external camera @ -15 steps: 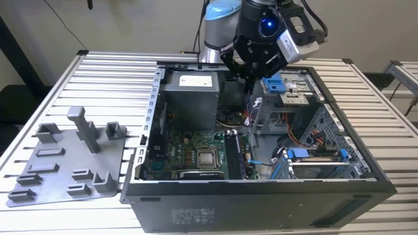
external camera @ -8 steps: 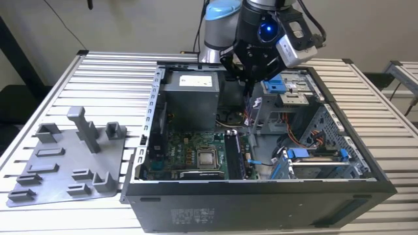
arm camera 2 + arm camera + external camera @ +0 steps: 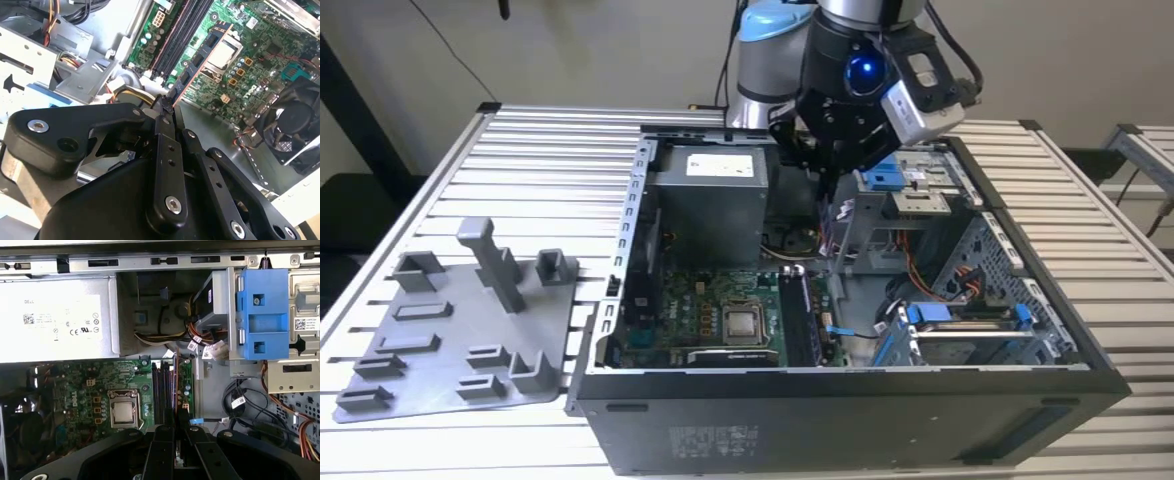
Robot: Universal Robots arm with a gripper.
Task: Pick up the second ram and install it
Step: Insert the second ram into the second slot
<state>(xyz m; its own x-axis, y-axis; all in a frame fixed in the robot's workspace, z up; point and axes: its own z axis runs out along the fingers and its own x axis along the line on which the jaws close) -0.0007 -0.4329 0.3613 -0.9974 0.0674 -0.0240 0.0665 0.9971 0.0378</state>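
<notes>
My gripper (image 3: 830, 160) hangs over the open computer case (image 3: 854, 385), near its rear half. In both wrist views the black fingers are shut on the second ram (image 3: 200, 57), a thin bluish board with black chips and a copper-coloured edge. The first wrist view shows the ram (image 3: 176, 375) edge-on, as a narrow line running out from the gripper (image 3: 176, 416). It sits above the dark memory slots (image 3: 162, 390) beside the processor socket (image 3: 123, 412), apart from them. In the second wrist view the gripper (image 3: 165, 106) pinches the stick's near end, and the slots (image 3: 180, 30) lie beyond it.
A grey fixture plate (image 3: 454, 340) with posts lies at the exterior view's left of the case. Inside are the power supply (image 3: 707, 195), bundled cables (image 3: 200, 340), a blue drive bracket (image 3: 262, 315) and a black fan (image 3: 295, 125). The slatted table (image 3: 534, 150) surrounds everything.
</notes>
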